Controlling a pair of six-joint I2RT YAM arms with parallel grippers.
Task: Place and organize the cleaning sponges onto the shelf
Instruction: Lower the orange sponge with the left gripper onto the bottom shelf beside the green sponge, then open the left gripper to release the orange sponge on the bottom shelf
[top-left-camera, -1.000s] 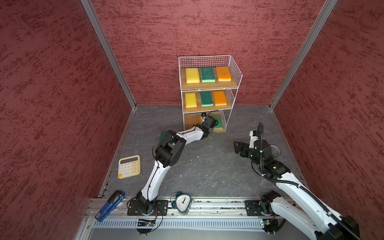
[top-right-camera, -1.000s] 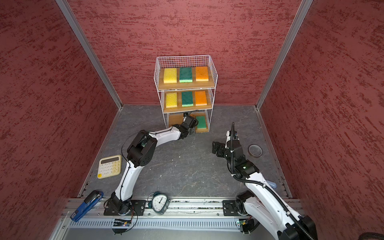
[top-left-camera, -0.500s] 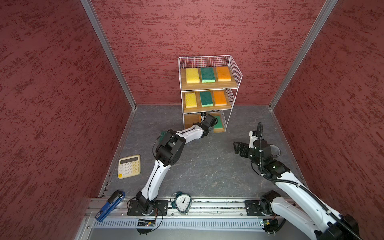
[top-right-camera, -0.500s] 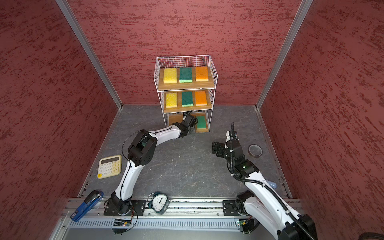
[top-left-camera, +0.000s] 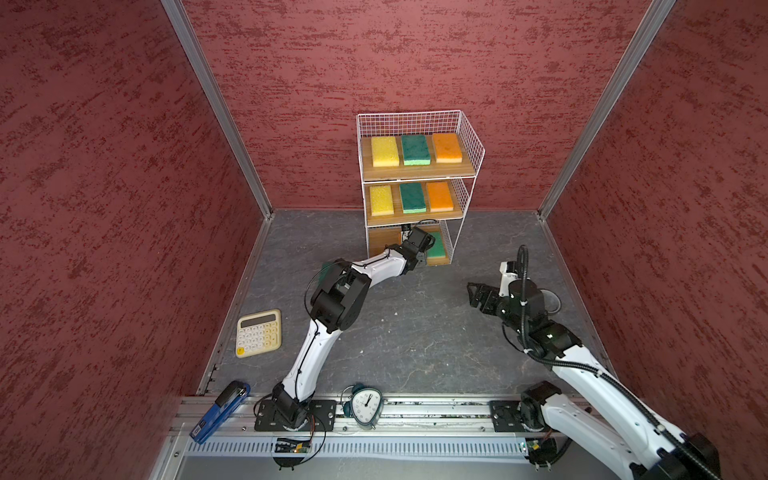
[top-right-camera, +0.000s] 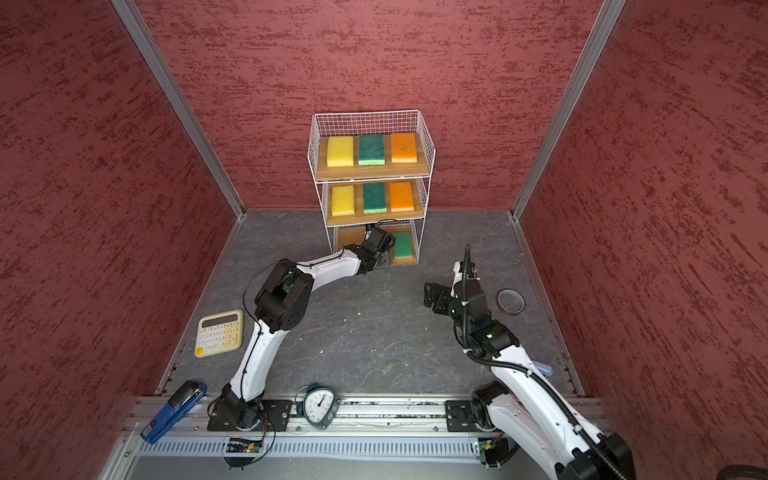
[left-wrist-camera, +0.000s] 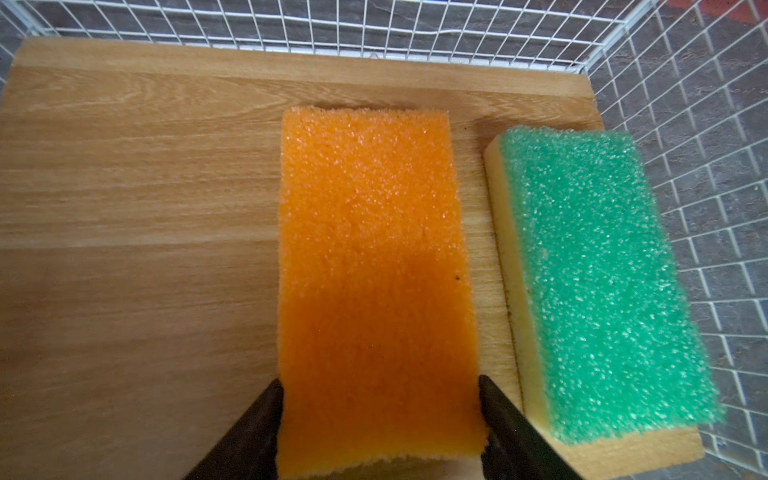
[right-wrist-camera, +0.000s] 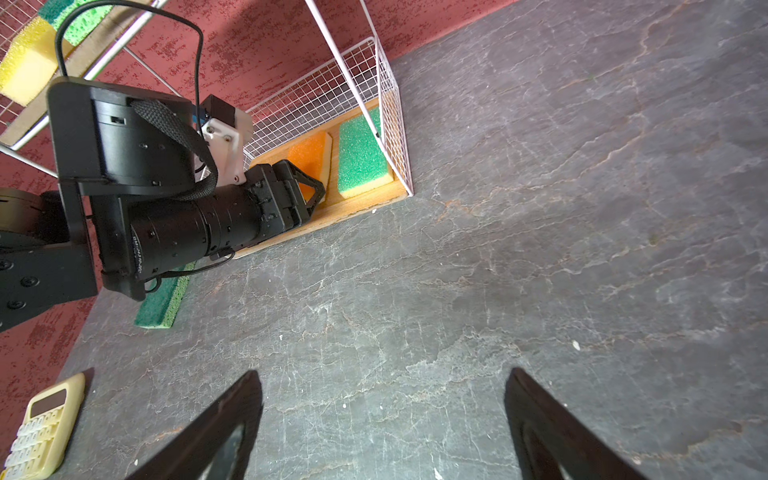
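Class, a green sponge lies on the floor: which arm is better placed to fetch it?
Probably left: the green sponge lies right beneath that arm; the open right gripper hovers farther away.

The left arm (top-left-camera: 311, 357) and right arm (top-left-camera: 590, 374) share one build: white moulded link covers between black joint housings. Black cables loop outside the links. The right arm carries a ribbed black conduit (top-left-camera: 523, 270) and a green indicator lamp (top-right-camera: 490, 333). The black base plates (top-left-camera: 324, 415) show silver screws. The jaws are black and tapered.
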